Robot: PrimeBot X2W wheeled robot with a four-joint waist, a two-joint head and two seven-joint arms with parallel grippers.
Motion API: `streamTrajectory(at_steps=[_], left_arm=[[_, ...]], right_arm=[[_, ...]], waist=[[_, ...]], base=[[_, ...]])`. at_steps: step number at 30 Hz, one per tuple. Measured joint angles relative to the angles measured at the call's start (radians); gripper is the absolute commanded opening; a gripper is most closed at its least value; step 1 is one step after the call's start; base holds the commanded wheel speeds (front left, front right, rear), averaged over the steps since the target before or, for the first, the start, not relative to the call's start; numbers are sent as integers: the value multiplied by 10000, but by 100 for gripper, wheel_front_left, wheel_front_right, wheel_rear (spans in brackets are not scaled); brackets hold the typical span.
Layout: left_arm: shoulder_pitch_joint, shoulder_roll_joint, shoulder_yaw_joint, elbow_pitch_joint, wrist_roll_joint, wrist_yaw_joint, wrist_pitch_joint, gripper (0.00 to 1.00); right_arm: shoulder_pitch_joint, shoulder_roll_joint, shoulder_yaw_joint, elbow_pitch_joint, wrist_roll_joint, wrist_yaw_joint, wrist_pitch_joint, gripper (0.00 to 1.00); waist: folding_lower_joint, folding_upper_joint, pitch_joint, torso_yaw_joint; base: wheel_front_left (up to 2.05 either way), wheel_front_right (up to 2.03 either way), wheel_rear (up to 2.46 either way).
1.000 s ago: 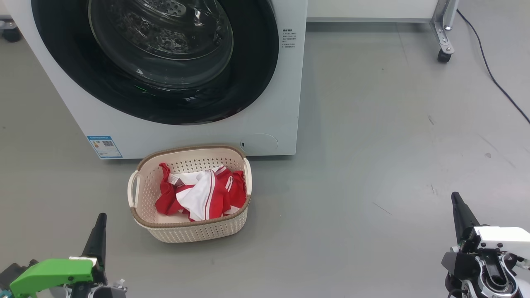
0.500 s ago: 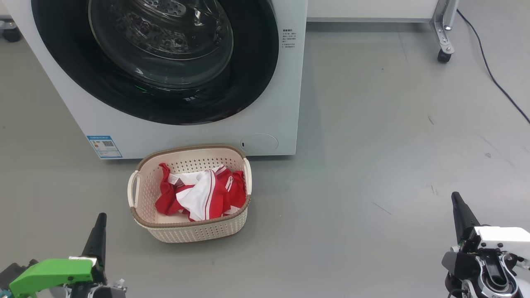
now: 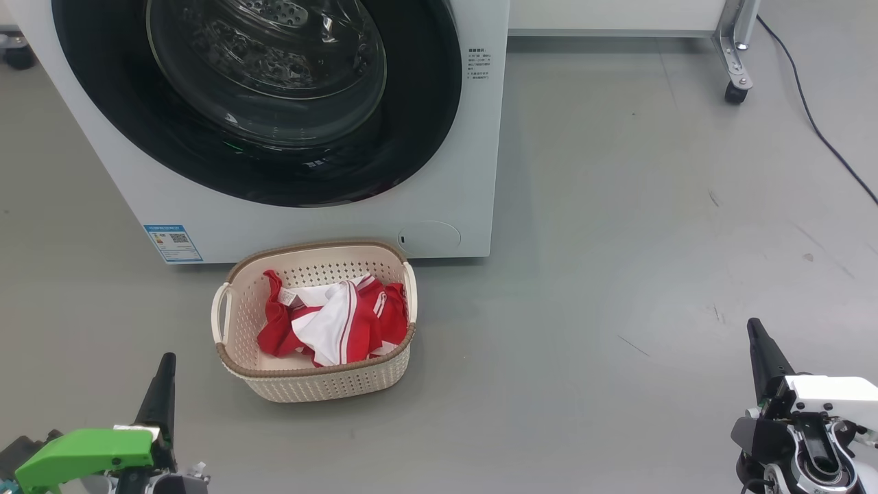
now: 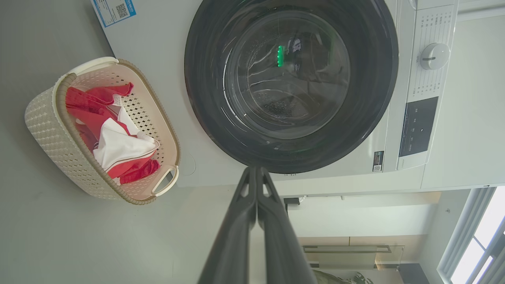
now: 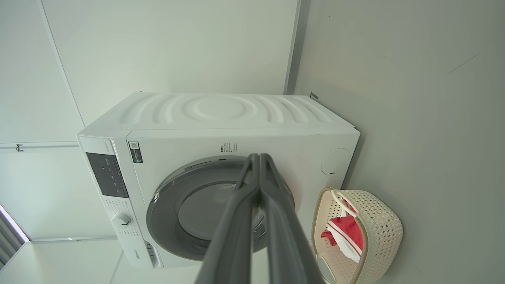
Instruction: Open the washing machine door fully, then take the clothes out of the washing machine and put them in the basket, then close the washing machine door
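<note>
Nothing is shifting since a second ago: both arms are sitting still and every item is lying where it was. Red fabric clothes point(image 3: 329, 322) with white panels and striped trim are lying crumpled inside the small cream perforated plastic basket point(image 3: 322, 387) with its brown woven-look rim. That basket is standing on the grey floor point(image 3: 617, 274), just ahead and to the inner side of the left gripper point(image 3: 167, 358), and well across from the right gripper point(image 3: 753, 324). Close behind the basket the big white front-loading washing machine point(image 3: 473, 171) is standing, blue sticker point(image 3: 173, 243) low on its front. Its large round door point(image 3: 425, 103), glossy black rim around a clear glass bowl, is sitting closed against that front. The left fingers are pressing together tip to tip, gripping nothing; in the left wrist view the door is lying straight beyond the fingertips, with the basket off to their left. The right fingers are likewise squeezed together on nothing, with the door beyond their tips and the basket at their lower right.
</note>
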Motion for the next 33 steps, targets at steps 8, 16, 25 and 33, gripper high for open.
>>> streamTrajectory(at_steps=[8, 16, 25, 33], left_arm=[[-1, -2, 10, -2, 2, 0, 0, 0], [-1, -2, 19, -6, 2, 0, 2, 0], [-1, -4, 33, -10, 2, 0, 2, 0], [-2, -6, 42, -13, 2, 0, 2, 0]], right_arm=[[0, 4, -4, -4, 0, 0, 0, 0], [0, 6, -8, -6, 0, 0, 2, 0], [0, 8, -13, -8, 0, 0, 2, 0], [0, 10, -19, -10, 0, 0, 13, 0]], waist=[[0, 0, 0, 0], [0, 0, 1, 1], [0, 0, 2, 0], [0, 0, 2, 0]], base=[[0, 0, 0], [0, 0, 0], [0, 0, 0], [0, 0, 0]])
